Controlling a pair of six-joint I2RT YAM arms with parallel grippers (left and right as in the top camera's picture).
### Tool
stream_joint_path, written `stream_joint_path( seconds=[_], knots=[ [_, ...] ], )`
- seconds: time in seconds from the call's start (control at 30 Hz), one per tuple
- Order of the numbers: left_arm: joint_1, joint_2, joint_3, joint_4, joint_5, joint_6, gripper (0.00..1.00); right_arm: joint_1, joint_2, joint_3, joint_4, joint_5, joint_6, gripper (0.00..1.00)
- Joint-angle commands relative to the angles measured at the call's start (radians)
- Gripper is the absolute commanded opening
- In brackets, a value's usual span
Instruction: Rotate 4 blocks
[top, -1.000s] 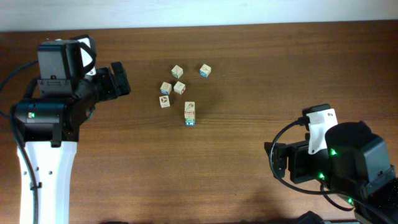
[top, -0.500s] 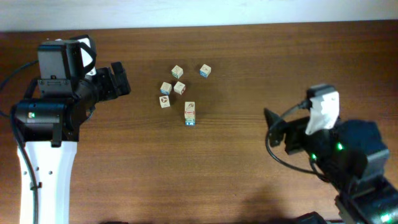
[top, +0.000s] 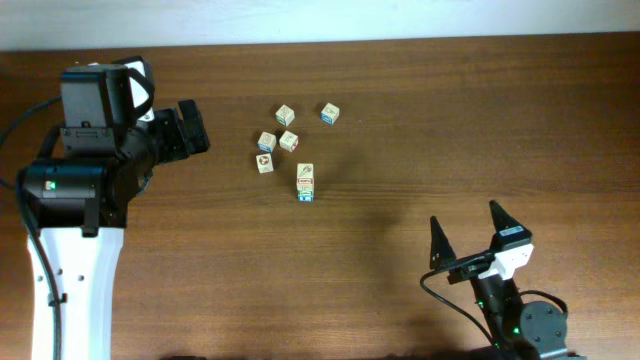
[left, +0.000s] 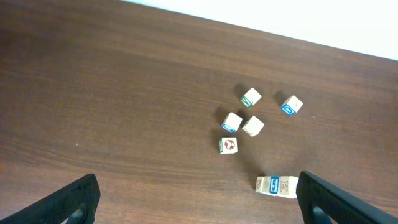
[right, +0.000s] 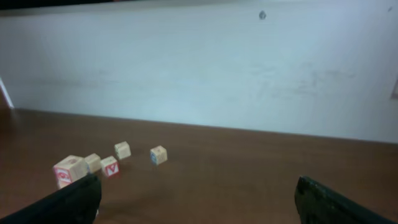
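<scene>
Right fingers (top: 438, 246) swung back — spread wide, blocks (top: 288, 141) unmoved, well apart.

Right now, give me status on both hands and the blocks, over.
Left hand open, empty, clear of the cluster. Right hand open, empty, farther off. Blocks in a loose cluster, none held. Nothing in the way.

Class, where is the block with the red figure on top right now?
Overhead view: the red-figure block sits at the cluster's lower-left corner, directly below the blue-edged block and up-left of the touching pair.
</scene>
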Motion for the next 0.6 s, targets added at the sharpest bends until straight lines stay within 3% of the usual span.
stream_joint_path(
  seconds=[0.0, 0.13, 0.37, 0.57],
  knots=[
    [0.005, -0.004, 0.011, -0.001, -0.007, 0.001, 0.99, -0.009, -0.052, -0.082, 0.071, 0.081, -0.006, 0.99],
    [0.005, -0.004, 0.011, -0.001, -0.007, 0.001, 0.99, -0.009, -0.058, -0.132, 0.093, 0.110, -0.006, 0.98],
    [0.005, -0.004, 0.011, -0.001, -0.007, 0.001, 0.99, -0.060, -0.058, -0.137, -0.060, 0.102, -0.006, 0.98],
    [0.005, -0.004, 0.011, -0.001, -0.007, 0.001, 0.99, -0.067, -0.058, -0.137, -0.058, 0.103, -0.006, 0.98]
  ],
)
